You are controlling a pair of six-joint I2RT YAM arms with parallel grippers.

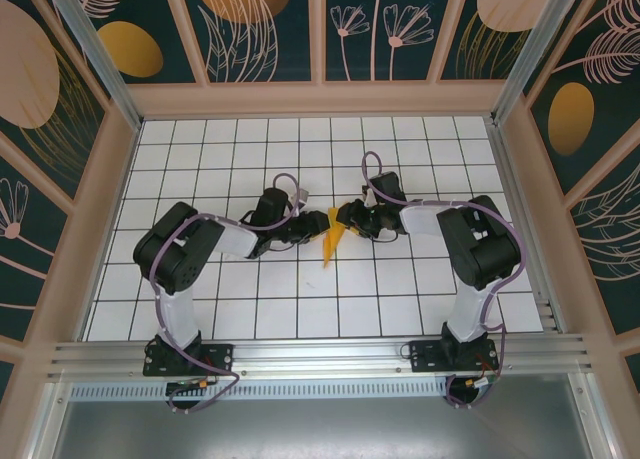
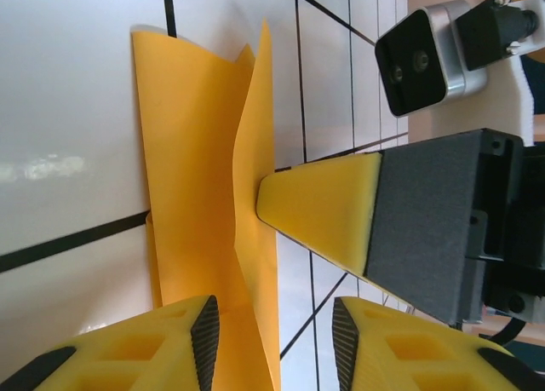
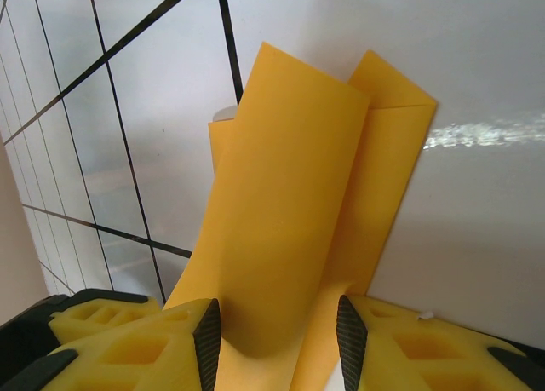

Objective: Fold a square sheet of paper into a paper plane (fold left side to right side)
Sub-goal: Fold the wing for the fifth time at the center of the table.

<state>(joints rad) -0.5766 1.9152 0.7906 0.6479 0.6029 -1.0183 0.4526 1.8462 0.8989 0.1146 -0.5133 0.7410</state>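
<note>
From above, your left hand [image 1: 316, 225] and right hand [image 1: 347, 217] meet tip to tip over the white gridded tabletop [image 1: 250, 299]. The paper plane [image 1: 331, 244] lies right at their fingertips, its sharp tip pointing back toward the arm bases.

In the left wrist view, your left hand [image 2: 274, 323] is spread. The paper plane [image 2: 196, 152] runs out from between its fingers with one flap standing up. A finger [image 2: 319, 212] of the right hand touches that flap from the side.

In the right wrist view, your right hand [image 3: 272, 323] is spread too, and a curved flap of the paper plane [image 3: 289, 195] rises between its fingers.
</note>
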